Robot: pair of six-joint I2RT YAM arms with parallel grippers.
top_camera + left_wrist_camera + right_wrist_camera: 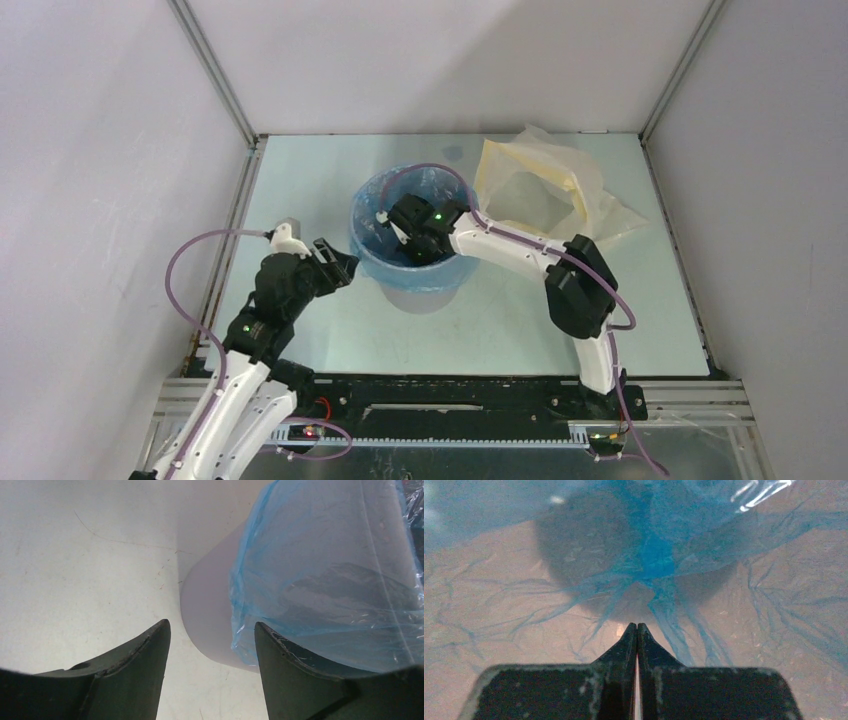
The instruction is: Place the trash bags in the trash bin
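The left gripper point(338, 268) hovers at the near left of the pale table point(500, 320), its fingers point(135, 670) spread apart and empty, just beside the round pale grey-lavender plastic trash bin point(205, 605). The thin, crinkly translucent blue plastic bag point(372, 240) lines the bin, with its mouth folded over the rim and down the outer wall. The right gripper point(637, 626) reaches down inside the bin, fingers clenched together with nothing seen between them, tips above the bag's crumpled bottom. Far right of the bin lies a larger pale yellow translucent plastic bag point(540, 180).
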